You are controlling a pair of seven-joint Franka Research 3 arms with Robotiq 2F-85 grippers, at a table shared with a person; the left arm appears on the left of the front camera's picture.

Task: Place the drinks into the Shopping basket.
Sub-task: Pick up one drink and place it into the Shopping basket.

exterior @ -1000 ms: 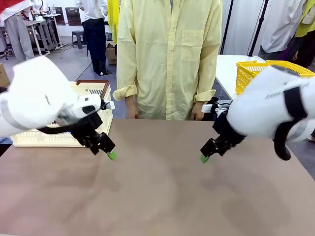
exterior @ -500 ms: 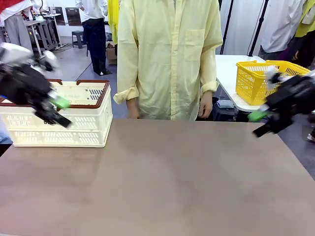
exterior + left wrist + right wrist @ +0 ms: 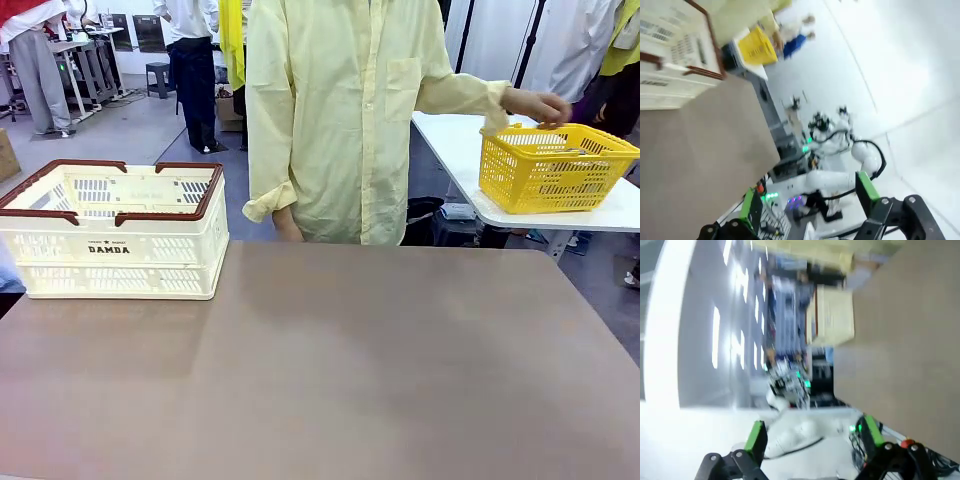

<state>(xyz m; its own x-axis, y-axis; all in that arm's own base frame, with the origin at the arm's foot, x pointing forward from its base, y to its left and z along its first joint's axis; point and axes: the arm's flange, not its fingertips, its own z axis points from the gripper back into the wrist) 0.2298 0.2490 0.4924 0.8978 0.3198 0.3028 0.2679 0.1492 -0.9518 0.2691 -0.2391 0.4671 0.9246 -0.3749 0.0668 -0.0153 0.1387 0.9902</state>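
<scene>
The Shopping basket (image 3: 120,250), cream-white with a dark red-brown rim and "DAMDA" on its side, stands at the far left of the brown table (image 3: 350,370). Nothing shows inside it. The drinks are out of view. In the left wrist view my left gripper (image 3: 808,197) is open, its green pads wide apart with nothing between them, raised and tilted away from the table; the Shopping basket (image 3: 670,75) sits at the upper left. My right gripper (image 3: 814,436) is likewise open and holds nothing, with the Shopping basket (image 3: 832,315) far off.
A person in a pale yellow shirt stands at the far edge, one hand (image 3: 535,105) resting on the rim of a yellow mesh basket (image 3: 555,165). That basket sits on a white side table (image 3: 450,150) at the right.
Both arms have swung up and outward from over the table and left the front view. The person has reached an arm over to the yellow mesh basket.
</scene>
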